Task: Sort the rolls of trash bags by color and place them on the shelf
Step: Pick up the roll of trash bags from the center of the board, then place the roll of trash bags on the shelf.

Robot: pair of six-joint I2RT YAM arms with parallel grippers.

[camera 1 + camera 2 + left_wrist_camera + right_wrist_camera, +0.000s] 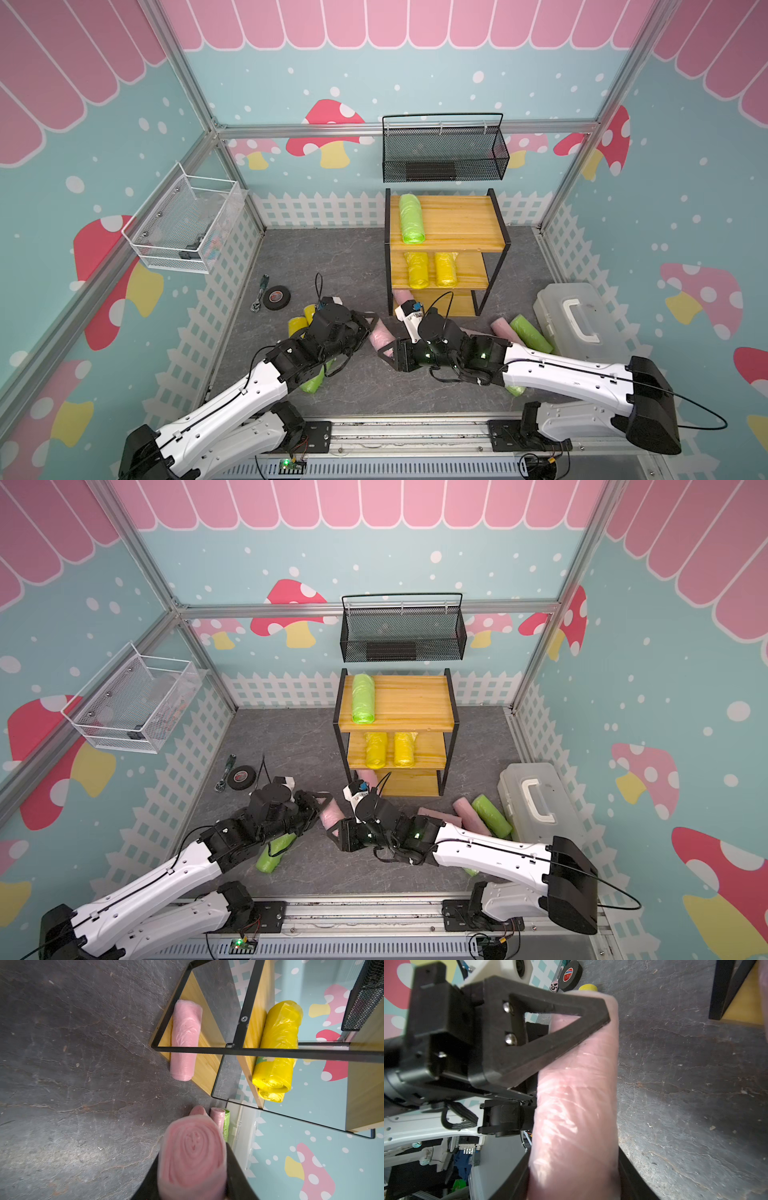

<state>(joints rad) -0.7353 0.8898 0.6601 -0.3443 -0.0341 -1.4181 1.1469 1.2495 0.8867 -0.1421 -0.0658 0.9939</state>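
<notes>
We found the pink roll (380, 332) over the dark floor (332, 266), just in front of the shelf (457, 220) and between the two arms. The left gripper (193, 1149) was clenched on one end of it. The right gripper (574, 1149) flanked the other end, with a finger (633, 1178) against each side, so we read it as grasping the same roll.

Shelf contents:
- Top board: one green roll (410, 218), at the left side.
- Middle board: two yellow rolls (417, 270), side by side.
- Bottom board: a second pink roll (185, 1039), at the left edge.

On the floor to the right we noted two more pink rolls (500, 328) and a green one (530, 332) beside a white box (573, 316). To the left, loose yellow rolls (297, 326) lay partly hidden behind the left arm. Another green roll (272, 854) lay under that arm. A black tape roll (275, 297) sat near the yellow ones.
</notes>
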